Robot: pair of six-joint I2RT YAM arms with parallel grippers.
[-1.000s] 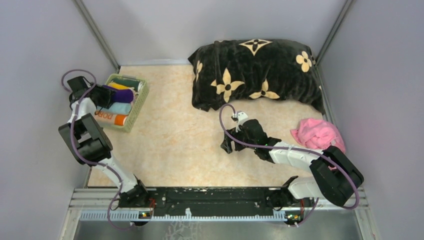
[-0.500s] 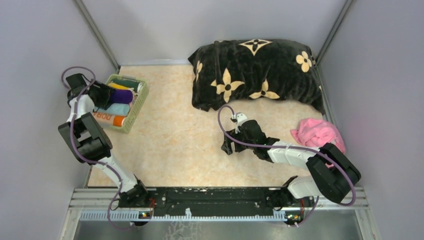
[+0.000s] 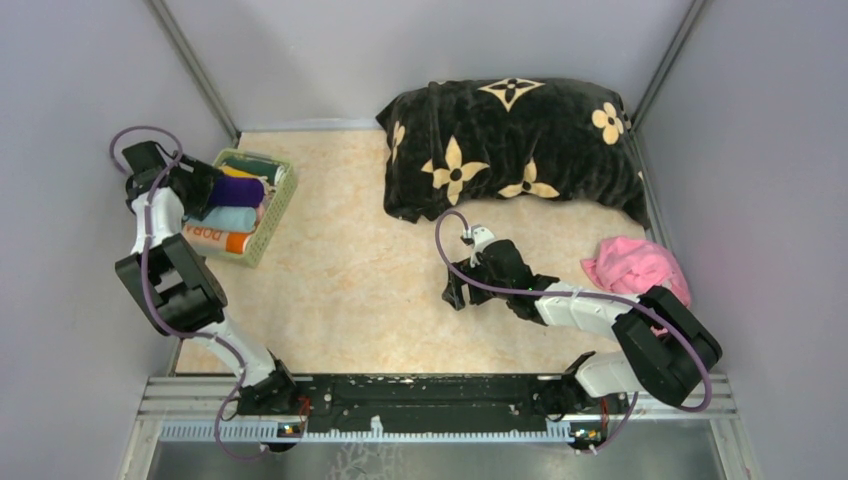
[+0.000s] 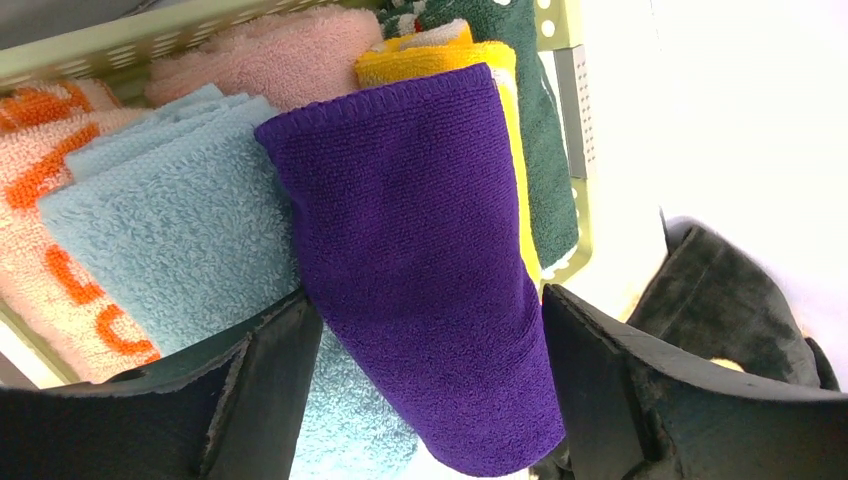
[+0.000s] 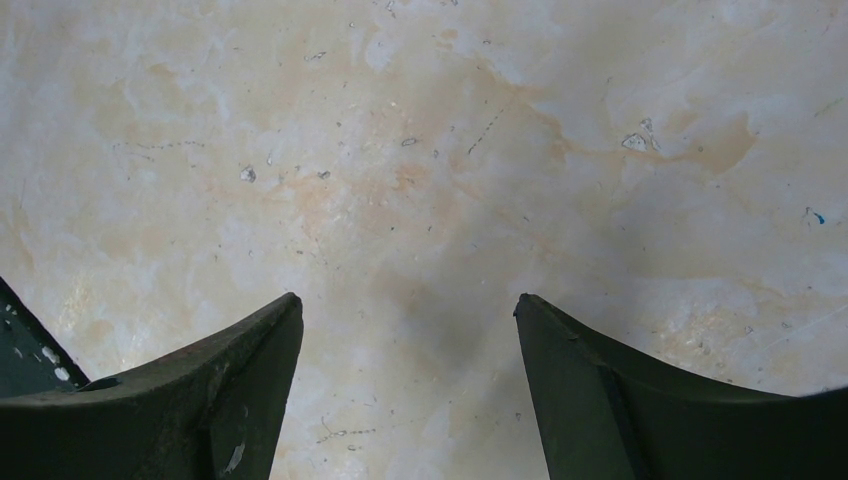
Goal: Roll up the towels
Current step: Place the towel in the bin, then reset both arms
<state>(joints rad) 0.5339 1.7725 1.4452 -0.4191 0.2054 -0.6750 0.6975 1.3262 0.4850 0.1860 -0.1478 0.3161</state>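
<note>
From above, the left gripper [image 3: 205, 187] is drawing back from the basket [image 3: 281, 196] of rolled towels [image 3: 234, 215]. The cushion [image 3: 510, 140] and pink towel [image 3: 635, 265] are lying beyond the right gripper [image 3: 456, 292].

Left wrist: the jaws are widening around the purple towel [image 4: 420, 260] without squeezing it, and the basket is getting cut off.

Right wrist: the jaws are gaping, empty, over the table [image 5: 420, 150].

A black flowered cushion [image 3: 515, 150] lies at the marbled table's [image 3: 350, 270] far edge, a green basket [image 3: 279, 207] at left.
</note>
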